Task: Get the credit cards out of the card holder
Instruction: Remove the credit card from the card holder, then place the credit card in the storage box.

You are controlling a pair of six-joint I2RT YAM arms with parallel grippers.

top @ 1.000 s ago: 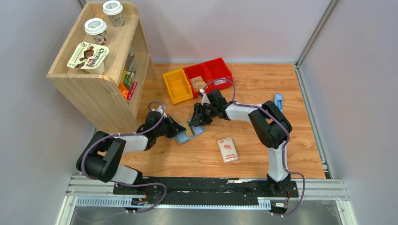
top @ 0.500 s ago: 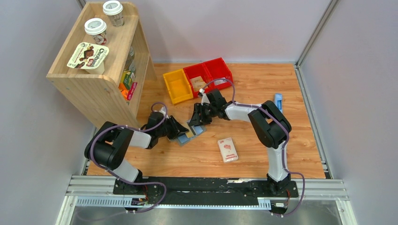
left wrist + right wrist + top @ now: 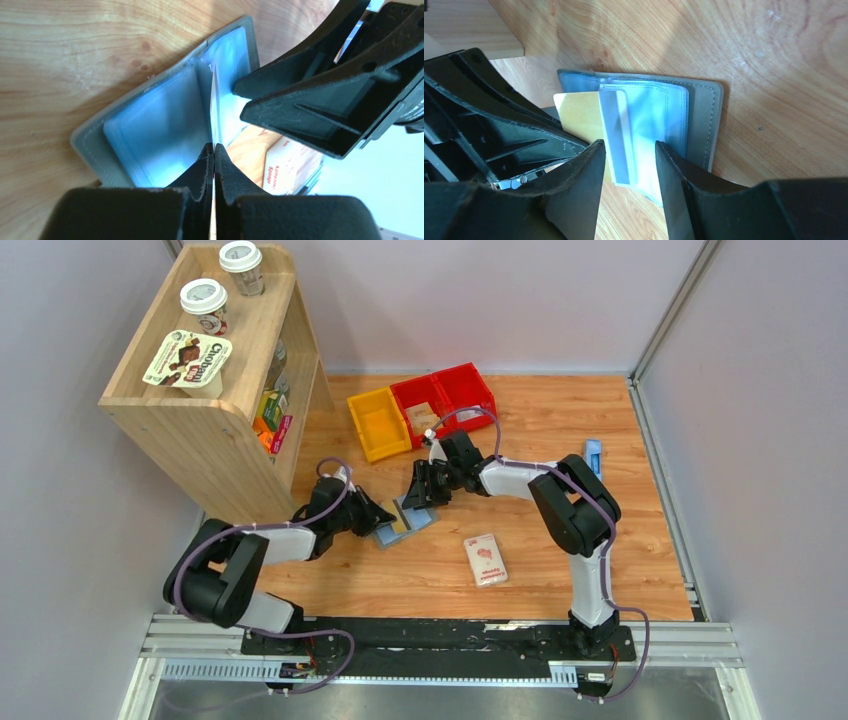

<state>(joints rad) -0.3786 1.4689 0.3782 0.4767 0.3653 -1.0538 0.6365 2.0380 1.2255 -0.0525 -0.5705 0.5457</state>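
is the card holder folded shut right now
No, the card holder lies spread open on the wooden table, its pale blue inner pockets facing up.

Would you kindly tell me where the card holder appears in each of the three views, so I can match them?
Top external: the card holder lies open at mid-table, between left hand and right hand.
Left wrist: the card holder fills centre-left, beyond the left hand, which pinches a card.
Right wrist: the card holder sits centre, beyond the open right hand.
Shared landmark: its pale blue inner pockets.
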